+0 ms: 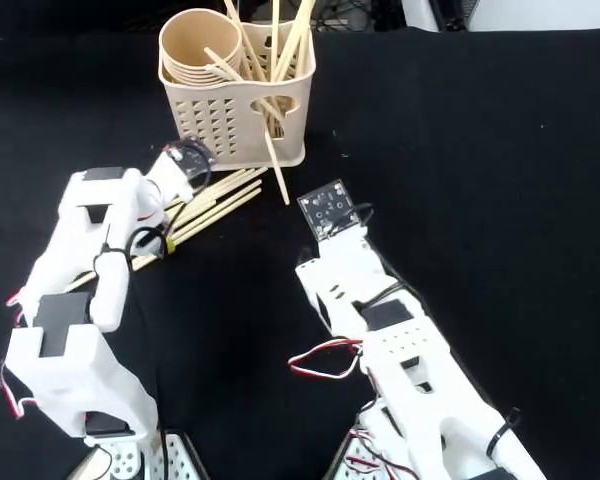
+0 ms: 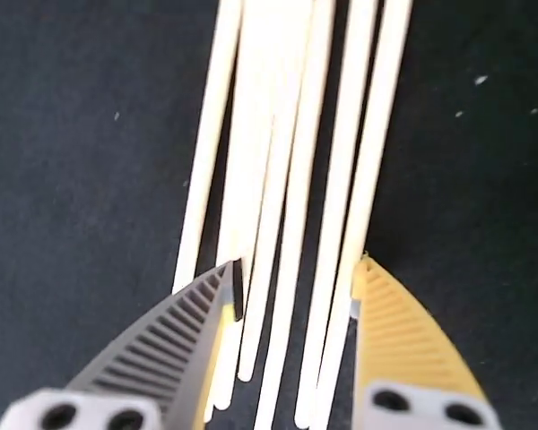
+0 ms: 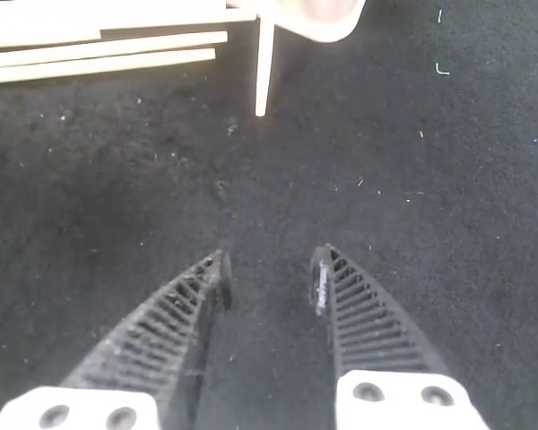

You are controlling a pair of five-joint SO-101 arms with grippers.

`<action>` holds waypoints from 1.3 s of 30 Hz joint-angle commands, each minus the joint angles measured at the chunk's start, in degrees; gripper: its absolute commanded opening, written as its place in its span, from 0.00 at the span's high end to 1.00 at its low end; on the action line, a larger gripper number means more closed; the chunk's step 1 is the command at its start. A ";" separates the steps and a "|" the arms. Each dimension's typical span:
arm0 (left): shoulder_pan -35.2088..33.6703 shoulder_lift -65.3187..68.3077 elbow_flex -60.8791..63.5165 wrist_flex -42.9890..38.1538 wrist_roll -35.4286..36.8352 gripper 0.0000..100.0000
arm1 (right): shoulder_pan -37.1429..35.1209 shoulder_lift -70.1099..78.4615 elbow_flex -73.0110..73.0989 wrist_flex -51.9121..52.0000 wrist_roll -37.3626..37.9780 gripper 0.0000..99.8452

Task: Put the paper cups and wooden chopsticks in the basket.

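Two arms stood side by side at the black table (image 1: 520,140), and one cream, perforated basket (image 1: 215,125) stood at its far side. One stack of paper cups (image 1: 198,50) sat nested in the basket's left part; we saw several rims but could not count them exactly. Beside the stack, at least five wooden chopsticks (image 1: 292,45) stood upright or slanted inside the basket, their tops above the rim. One leaning chopstick (image 1: 277,170) was propped against the basket's front wall, with its lower tip on the table just in front.

One bundle of loose chopsticks (image 1: 220,200) lay flat on the table, just in front of the basket and running toward the left arm. In the left wrist view we counted at least five of them, side by side and partly overlapping, so we could not give a firmer count. The left tool (image 2: 296,267) was open and straddled this bundle. Its grey finger (image 2: 184,345) was on one side and its yellow finger (image 2: 403,336) on the other. Most of the sticks lay between them with dark gaps showing, and one stick passed under the grey finger's outer edge.

The right tool (image 3: 269,266) was also open and held nothing. Its two black fingers were spread above bare table, near the leaning chopstick's tip but apart from it.
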 commanded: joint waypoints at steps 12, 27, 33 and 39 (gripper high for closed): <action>-2.95 4.48 -2.95 -13.89 -2.73 0.72 | -0.62 -1.19 -0.22 -0.79 -0.44 0.84; -5.58 27.60 -29.14 2.99 -6.15 0.73 | -0.62 -1.19 -0.22 -0.79 -0.44 0.84; -4.88 30.68 -35.03 11.43 -8.44 0.84 | -0.62 -1.36 -0.22 -0.79 -0.44 0.84; -4.88 30.59 -36.18 13.54 -8.53 0.96 | -0.62 -1.36 -0.31 -0.79 -0.44 0.84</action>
